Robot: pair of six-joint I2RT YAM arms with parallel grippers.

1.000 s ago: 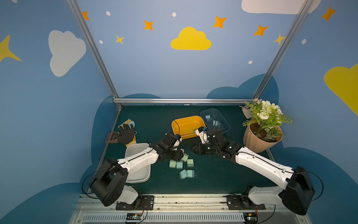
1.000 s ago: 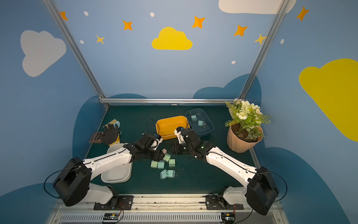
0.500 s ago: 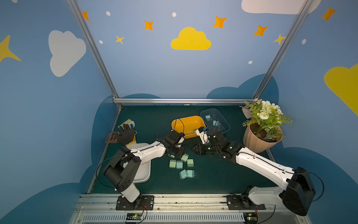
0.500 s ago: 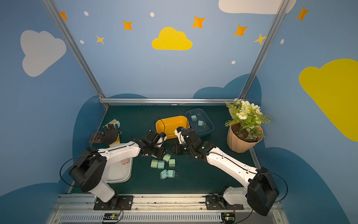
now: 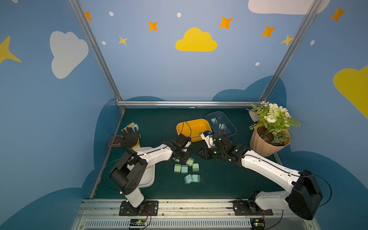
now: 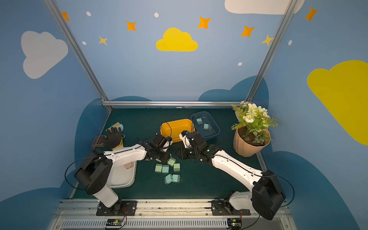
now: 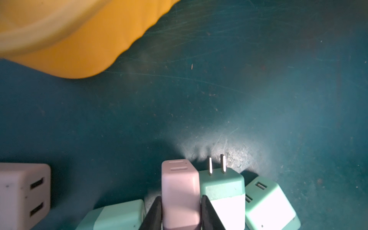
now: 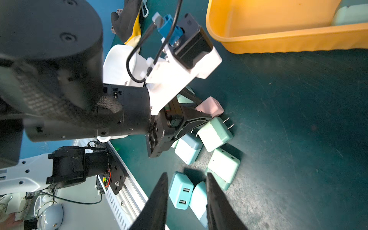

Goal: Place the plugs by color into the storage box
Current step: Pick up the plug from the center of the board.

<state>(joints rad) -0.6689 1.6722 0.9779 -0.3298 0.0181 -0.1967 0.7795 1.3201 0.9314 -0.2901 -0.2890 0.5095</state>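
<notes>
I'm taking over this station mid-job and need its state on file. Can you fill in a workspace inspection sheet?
Surface: dark green mat, scuffed.
Job's things: pink plug gripped; green and teal plugs loose in a cluster; two teal plugs in the blue bin; pale green plug in the yellow bin; second pink plug in the white tray.
Clutter: black glove, brush, brown grate, potted plant.
Grippers: left gripper shut on the pink plug; right gripper hovers empty, jaws slightly apart.
Cables: black wrist cables loop up from both wrists.
Surroundings: blue walls with clouds and stars; aluminium frame.
</notes>
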